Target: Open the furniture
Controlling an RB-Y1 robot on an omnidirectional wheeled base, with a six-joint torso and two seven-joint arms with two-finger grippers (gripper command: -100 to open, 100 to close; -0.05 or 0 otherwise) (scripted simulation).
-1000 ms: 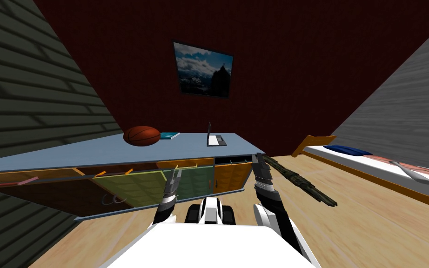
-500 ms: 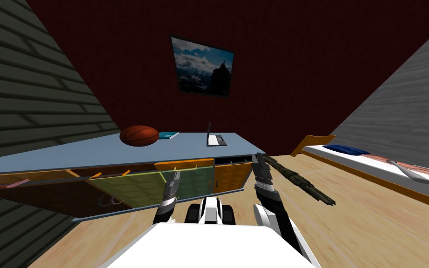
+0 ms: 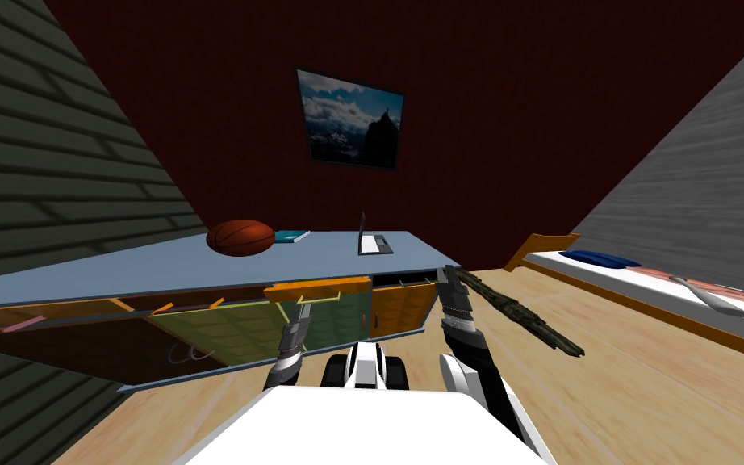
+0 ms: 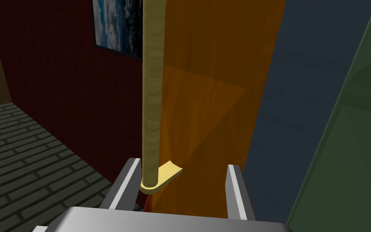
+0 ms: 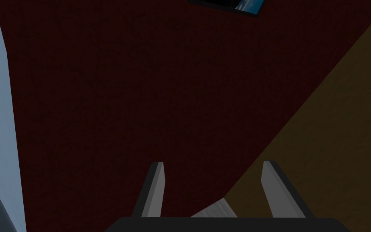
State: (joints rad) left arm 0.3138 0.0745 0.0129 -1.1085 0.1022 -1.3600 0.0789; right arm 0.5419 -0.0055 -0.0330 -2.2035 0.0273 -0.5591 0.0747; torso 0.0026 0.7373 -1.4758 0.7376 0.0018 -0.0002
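A long, low cabinet (image 3: 201, 266) with a blue-grey top has a front made up of orange and green panels with thin yellow bar handles. Near its middle, an orange drawer front (image 3: 318, 287) sits slightly forward of its neighbours, above a green panel (image 3: 233, 327). Its yellow bar handle (image 4: 151, 100) runs along the orange face, held off it by a small curved foot
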